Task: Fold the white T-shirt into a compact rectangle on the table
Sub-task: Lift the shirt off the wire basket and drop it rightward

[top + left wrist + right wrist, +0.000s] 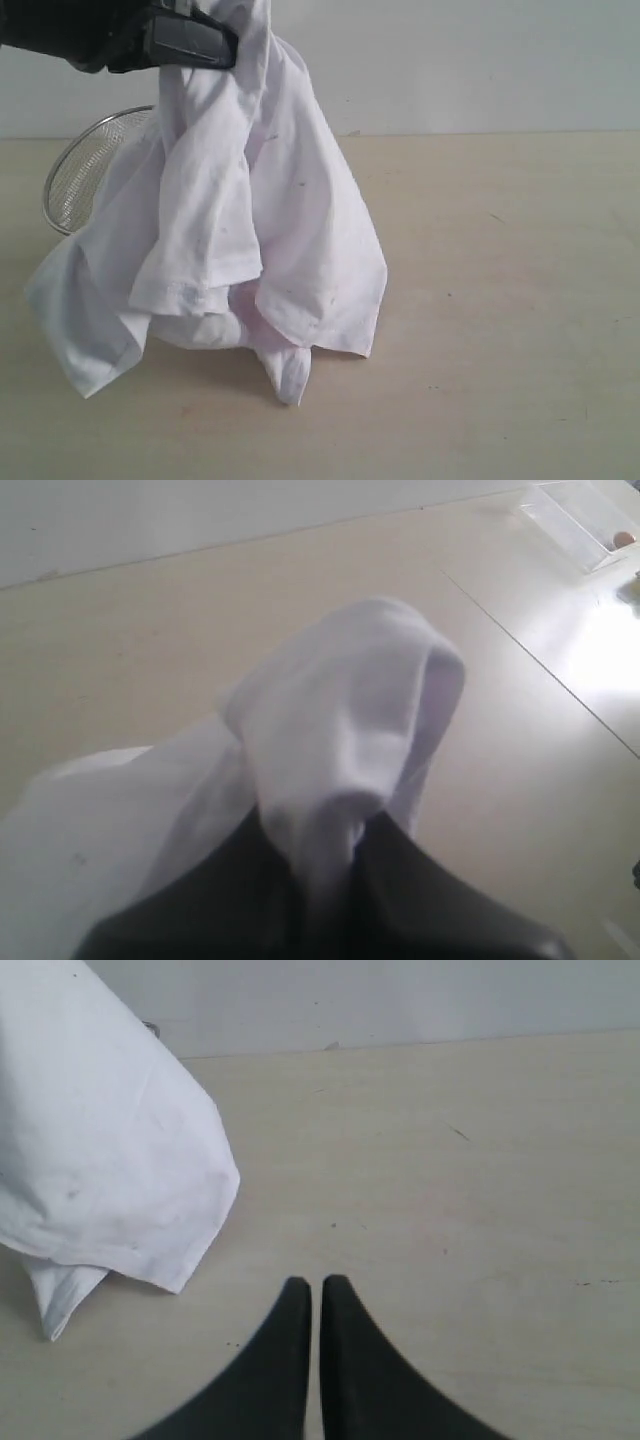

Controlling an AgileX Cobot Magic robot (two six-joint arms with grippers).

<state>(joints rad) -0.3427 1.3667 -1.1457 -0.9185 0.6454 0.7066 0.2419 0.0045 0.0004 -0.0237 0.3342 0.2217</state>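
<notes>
Hanging bunched from the black left gripper (205, 45), the wrinkled white cotton T-shirt (250, 230) trails its lowest folds onto the pale beige table (500, 300). The exterior and left wrist views show those jaws pinched tight on cloth; only the right wrist view shows the black right gripper (316, 1295), closed and empty. The shirt half hides a round steel mesh bowl (85, 170).

**Cloth, wood grain, mesh, plastic**

The tee (250, 200) is thin white cloth, matt and wrinkled. The worktop (500, 300) looks like pale beige wood grain, smooth, with a soft sheen and small dark specks. The bowl (85, 170) is fine steel mesh with a shiny rim. The left tool (228, 45) shows slightly glossy black plastic; the right tool (316, 1285) is matt black.
</notes>
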